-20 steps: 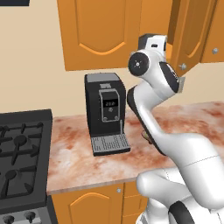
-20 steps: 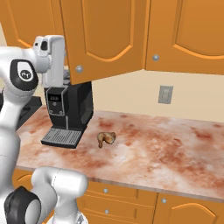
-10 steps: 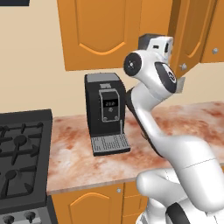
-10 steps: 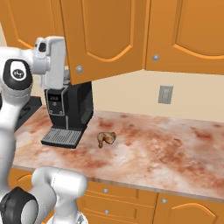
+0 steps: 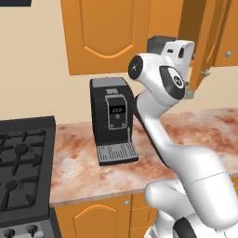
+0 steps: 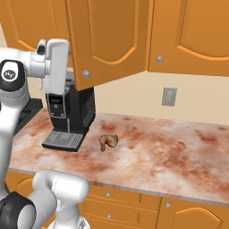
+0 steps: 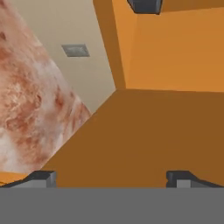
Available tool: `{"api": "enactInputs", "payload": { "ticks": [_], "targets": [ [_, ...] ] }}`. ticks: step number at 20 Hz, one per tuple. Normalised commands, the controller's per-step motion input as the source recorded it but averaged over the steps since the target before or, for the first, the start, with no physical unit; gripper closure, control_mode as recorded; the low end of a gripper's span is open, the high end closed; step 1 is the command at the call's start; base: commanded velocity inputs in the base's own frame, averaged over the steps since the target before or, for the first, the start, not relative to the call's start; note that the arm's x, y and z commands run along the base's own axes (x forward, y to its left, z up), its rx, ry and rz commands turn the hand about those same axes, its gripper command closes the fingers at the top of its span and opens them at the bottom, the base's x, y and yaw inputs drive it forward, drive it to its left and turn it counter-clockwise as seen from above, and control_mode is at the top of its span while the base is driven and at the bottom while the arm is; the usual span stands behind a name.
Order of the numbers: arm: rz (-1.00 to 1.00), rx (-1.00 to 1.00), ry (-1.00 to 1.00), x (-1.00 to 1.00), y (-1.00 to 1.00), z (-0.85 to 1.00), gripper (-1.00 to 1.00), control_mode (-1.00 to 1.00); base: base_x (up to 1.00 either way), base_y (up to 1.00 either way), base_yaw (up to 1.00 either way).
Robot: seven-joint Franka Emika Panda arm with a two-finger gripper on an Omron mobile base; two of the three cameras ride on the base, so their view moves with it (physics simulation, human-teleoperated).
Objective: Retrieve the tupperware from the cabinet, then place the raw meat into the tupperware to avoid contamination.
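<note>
While the hand (image 7: 111, 177) was spread wide and empty in front of the cabinet (image 7: 175, 57), the box (image 7: 145, 5) sat at the frame's top; the arm could strike the open door (image 6: 112, 40). Meat (image 6: 108, 142) lay mid-desk (image 6: 179, 147).

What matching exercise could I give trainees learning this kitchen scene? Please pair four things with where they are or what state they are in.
Things:
1. raw meat
2. coffee machine
3. cabinet door
4. gripper

Places or states:
A. swung open above the counter
B. jaws wide apart, holding nothing
C. lying on the marbled counter, right of the coffee machine in the right base view
D. standing on the counter against the wall, right of the stove

Pairs: 1-C, 2-D, 3-A, 4-B
</note>
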Motion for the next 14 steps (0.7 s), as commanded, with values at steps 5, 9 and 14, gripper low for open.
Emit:
{"api": "enactInputs", "payload": {
  "ticks": [5, 9, 14],
  "targets": [
    [-0.19, -0.01, 0.04, 0.03, -0.43, -0.01, -1.0, -1.0, 0.0, 0.0, 0.0],
    [-0.09, 0.0, 0.03, 0.08, -0.53, -0.06, -1.0, -1.0, 0.0, 0.0, 0.0],
    [-0.01, 0.03, 0.02, 0.02, -0.58, -0.1, -1.0, -1.0, 0.0, 0.0, 0.0]
  ]
}}
